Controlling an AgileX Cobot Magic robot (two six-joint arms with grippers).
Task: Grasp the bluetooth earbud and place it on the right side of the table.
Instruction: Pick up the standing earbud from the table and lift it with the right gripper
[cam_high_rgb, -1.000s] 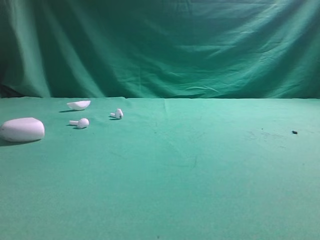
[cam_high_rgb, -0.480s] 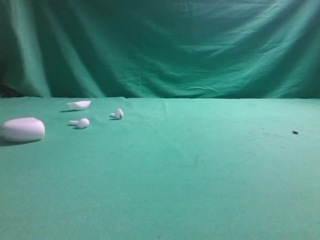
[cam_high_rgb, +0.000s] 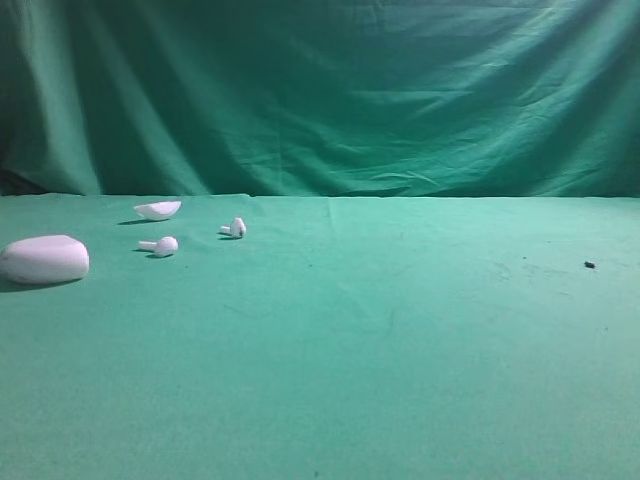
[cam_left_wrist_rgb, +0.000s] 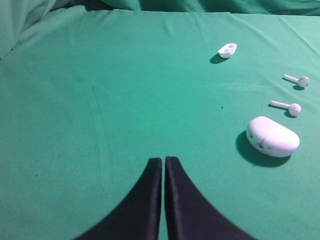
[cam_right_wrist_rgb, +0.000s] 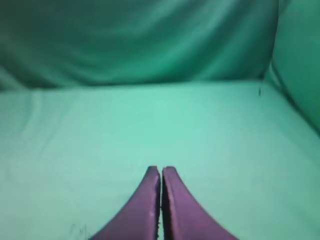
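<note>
Left gripper: two black curved fingers pressed tip to tip, holding nothing, poised above the green cloth table.
Right gripper: dark purplish fingers closed together, empty, above the same table.
Exterior high view: neither arm appears.

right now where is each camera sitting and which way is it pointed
Exterior high: fixed in front of the table, facing the green backdrop; no robot part shows.
Left wrist: on the left arm, looking over the shut left gripper toward the case, two earbuds and lid.
Right wrist: on the right arm, over the shut right gripper, facing bare cloth.
Exterior and left wrist share the case, earbuds and lid.
</note>
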